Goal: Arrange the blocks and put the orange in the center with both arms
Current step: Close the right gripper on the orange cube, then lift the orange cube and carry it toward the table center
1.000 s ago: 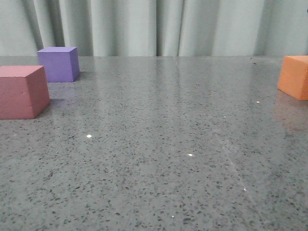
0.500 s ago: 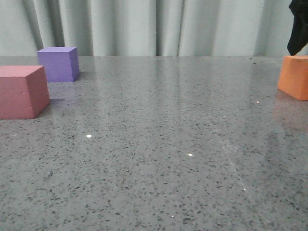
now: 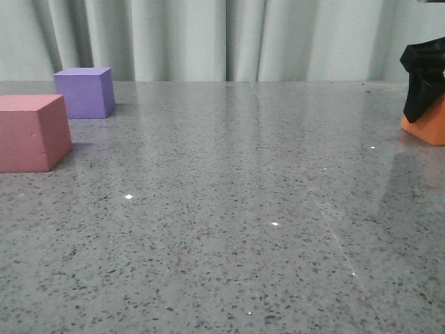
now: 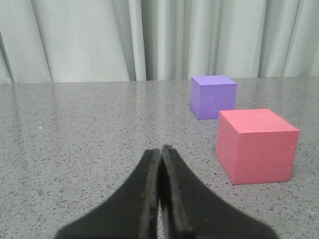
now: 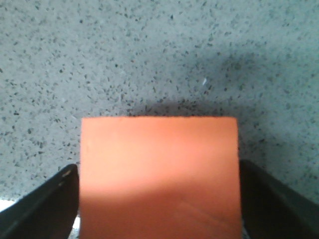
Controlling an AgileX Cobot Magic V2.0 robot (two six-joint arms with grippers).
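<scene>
Far left: your pink cube [image 3: 31,132] and purple cube [image 3: 85,92] sit near each other on the table [image 3: 229,209], untouched. Left gripper [image 4: 160,154] waits low, fingers pressed together, holding nothing. Far right: orange cube [image 3: 430,124] rests on the table, right gripper [image 5: 158,199] spread wide astride it, fingers flanking both sides, apparently set for the pickup.

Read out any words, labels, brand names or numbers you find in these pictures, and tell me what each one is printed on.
None: no view shows readable text.
Orange cube: plain faces, no print.
Purple cube: plain.
Pink-red cube: plain.
Right gripper fingers and left gripper: bare black, no label or brand mark visible.
Table: only speckles, no markings.
Curtain: plain folds.
</scene>
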